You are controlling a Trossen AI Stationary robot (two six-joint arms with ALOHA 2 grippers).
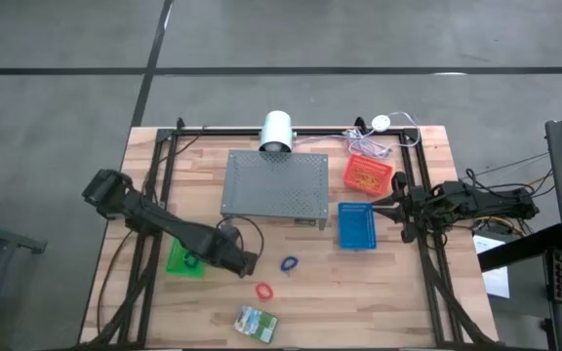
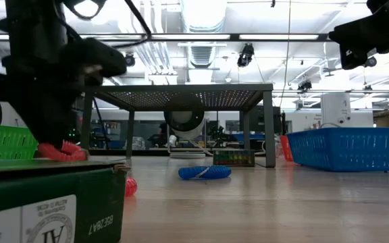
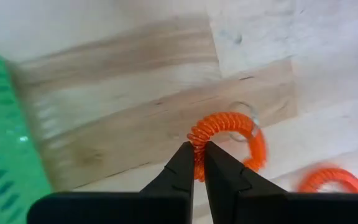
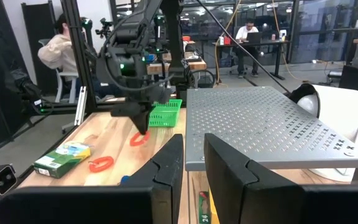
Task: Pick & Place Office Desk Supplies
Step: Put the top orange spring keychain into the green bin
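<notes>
the wooden table (image 1: 359, 292) carries a grey metal stand (image 1: 275, 185) in the middle, with a blue basket (image 1: 357, 226) and a red basket (image 1: 369, 174) to its right and a green basket (image 1: 181, 260) toward the left. the left claw (image 3: 197, 163) sits just beside the green basket, its fingers pinched nearly together on the edge of a red coiled band (image 3: 229, 134), which hangs slightly above the wood. the right claw (image 4: 194, 163) waits at the right edge of the table, near the blue basket, fingers narrow and holding nothing. a crayon box (image 1: 258, 322) lies near the front edge. a second red band (image 1: 263, 291) lies on the wood between the box and a blue coiled band (image 1: 289, 263).
</notes>
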